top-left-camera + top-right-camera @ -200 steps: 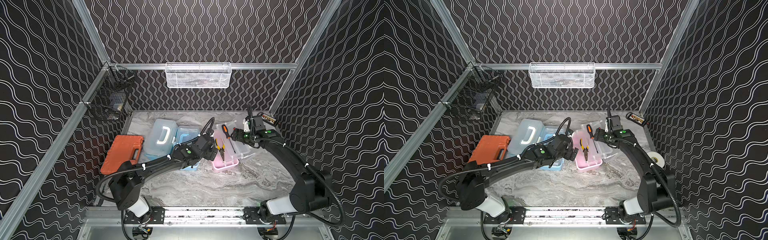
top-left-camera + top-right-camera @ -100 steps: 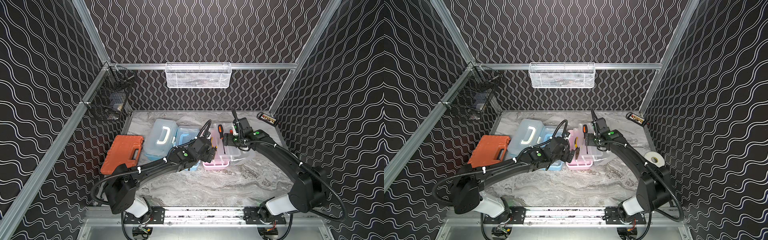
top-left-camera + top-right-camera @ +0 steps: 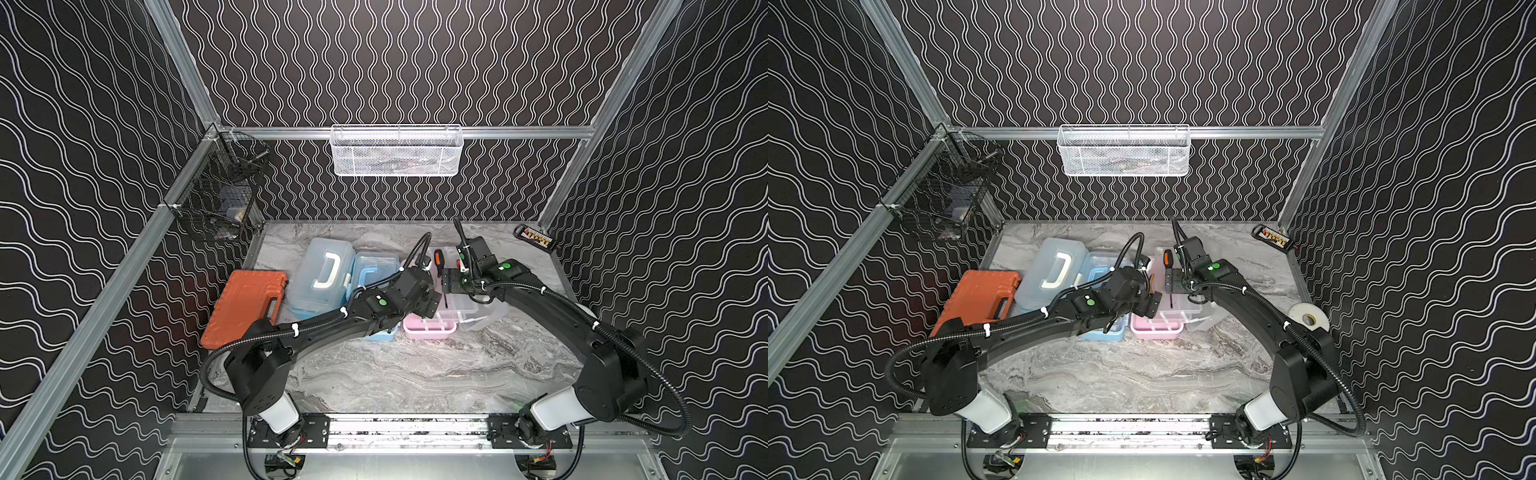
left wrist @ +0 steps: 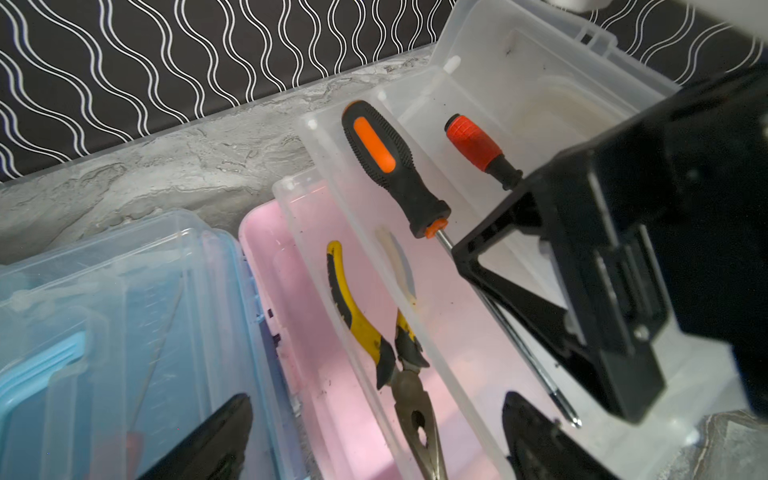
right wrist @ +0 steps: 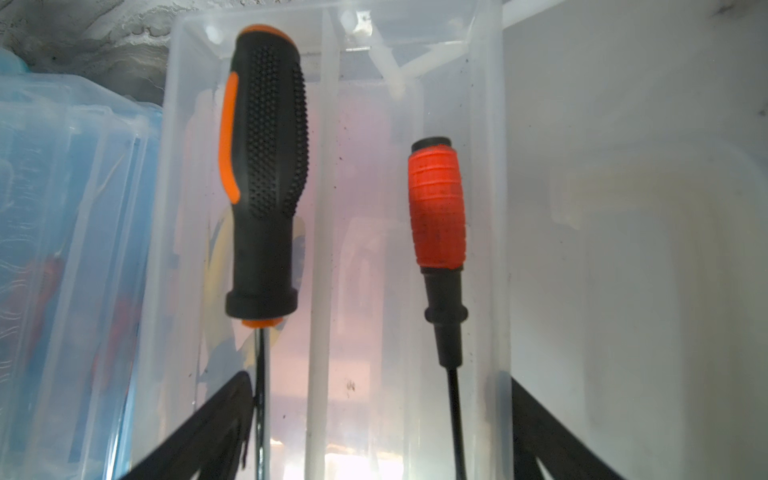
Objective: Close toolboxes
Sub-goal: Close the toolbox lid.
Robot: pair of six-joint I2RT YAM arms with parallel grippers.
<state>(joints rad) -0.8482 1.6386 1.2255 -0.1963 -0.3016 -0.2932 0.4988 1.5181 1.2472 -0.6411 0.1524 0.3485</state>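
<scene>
While left claw (image 3: 432, 301) and right claw (image 3: 451, 282) hang open over the pink box (image 3: 428, 330) on the surface (image 3: 415, 374), its lid (image 3: 486, 313) lies flipped out alongside. Step in hand: closing it. Next probably needs lid edge caught, swung over.

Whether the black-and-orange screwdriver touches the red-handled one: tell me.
Apart. The right wrist view shows the black-and-orange screwdriver and red-handled screwdriver with a tray divider between them.
</scene>
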